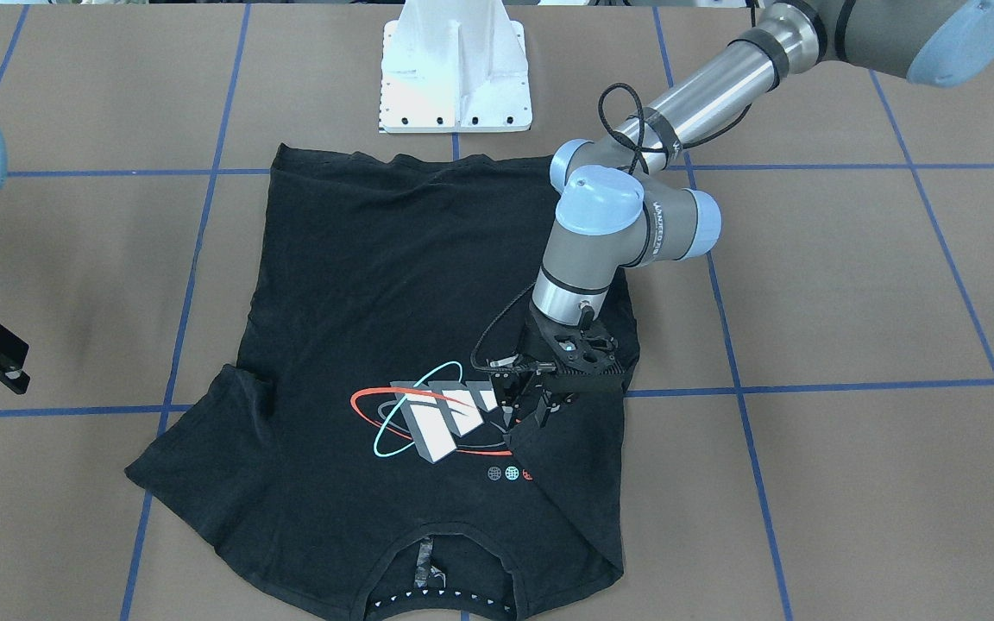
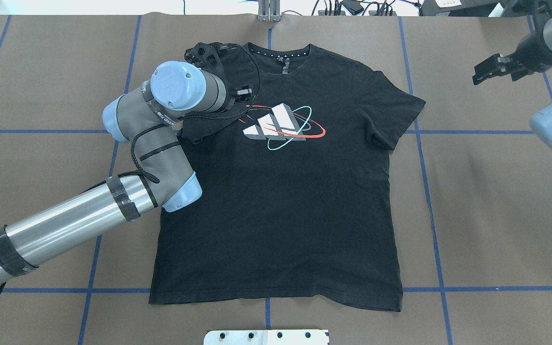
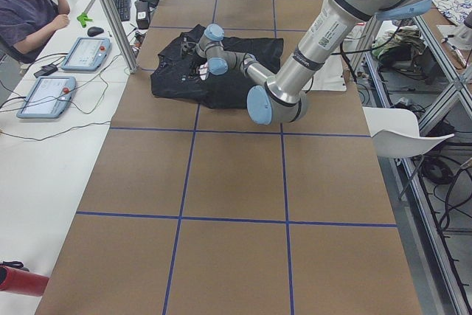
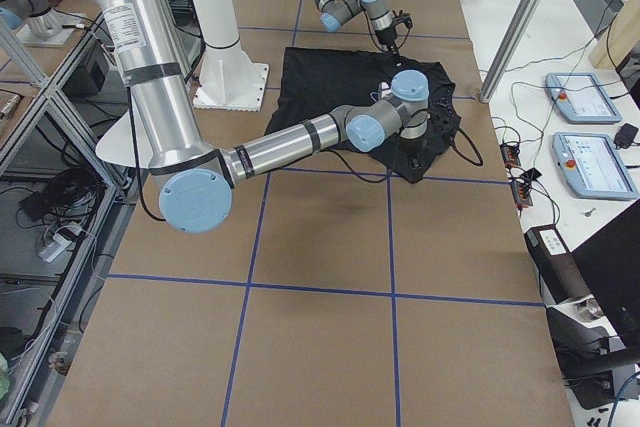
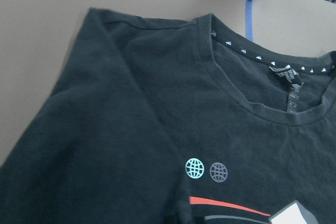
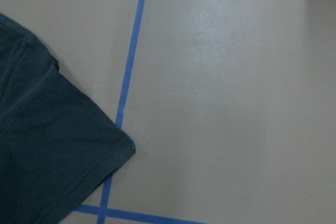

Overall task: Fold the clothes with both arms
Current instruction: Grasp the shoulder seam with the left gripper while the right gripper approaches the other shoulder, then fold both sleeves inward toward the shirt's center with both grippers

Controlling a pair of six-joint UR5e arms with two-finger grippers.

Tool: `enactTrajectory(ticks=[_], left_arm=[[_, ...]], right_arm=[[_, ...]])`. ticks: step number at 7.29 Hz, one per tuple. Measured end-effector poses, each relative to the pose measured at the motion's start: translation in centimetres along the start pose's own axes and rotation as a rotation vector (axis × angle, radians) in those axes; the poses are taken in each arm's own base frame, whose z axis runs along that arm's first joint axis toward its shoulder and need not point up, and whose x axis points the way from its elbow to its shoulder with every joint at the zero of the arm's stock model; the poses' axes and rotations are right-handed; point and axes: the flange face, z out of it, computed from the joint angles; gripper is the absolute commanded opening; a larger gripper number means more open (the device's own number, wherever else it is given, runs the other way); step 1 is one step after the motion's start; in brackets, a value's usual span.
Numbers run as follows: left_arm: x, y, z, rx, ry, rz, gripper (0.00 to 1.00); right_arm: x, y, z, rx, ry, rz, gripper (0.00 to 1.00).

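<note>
Black T-shirt (image 2: 281, 201) lies flat on the table (image 2: 496, 191), logo (image 2: 281, 125) up, collar at 12 o'clock in the overhead view. My left gripper (image 1: 525, 421) is down at the shirt's 10 o'clock, letting go of the sleeve edge folded over the print. At 2 o'clock, my right gripper (image 2: 489, 69) hangs off the shirt; spread or closed, I can't tell.

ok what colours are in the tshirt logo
The T-shirt's logo is white, red and teal; clearest in the overhead exterior view.
</note>
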Motion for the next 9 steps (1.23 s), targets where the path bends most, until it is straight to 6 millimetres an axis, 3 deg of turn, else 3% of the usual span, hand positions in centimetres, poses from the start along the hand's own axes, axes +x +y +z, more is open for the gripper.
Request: enactTrajectory(ticks=[2, 5, 6, 7, 8, 9], left_arm=[[0.9, -0.6, -2.4, 0.000, 0.032, 0.032, 1.00], [0.7, -0.5, -3.2, -0.001, 0.039, 0.037, 1.00], [0.7, -0.5, -3.2, 0.000, 0.039, 0.036, 1.00], [0.7, -0.6, -3.2, 0.000, 0.039, 0.036, 1.00], [0.6, -0.6, -3.2, 0.000, 0.038, 0.036, 1.00], [0.6, -0.6, -3.2, 0.001, 0.037, 0.036, 1.00]], right_arm=[[-1.5, -1.3, 5.1, 0.061, -0.069, 0.022, 0.99], [-6.9, -1.7, 11.5, 0.132, -0.079, 0.063, 0.97], [-7.1, -1.1, 13.0, 0.145, -0.078, 0.063, 0.92], [-6.6, -0.6, 14.5, 0.162, -0.075, 0.060, 0.76], [-6.2, -0.3, 15.4, 0.172, -0.072, 0.062, 0.68], [-6.1, 0.1, 16.1, 0.178, -0.067, 0.069, 0.64]])
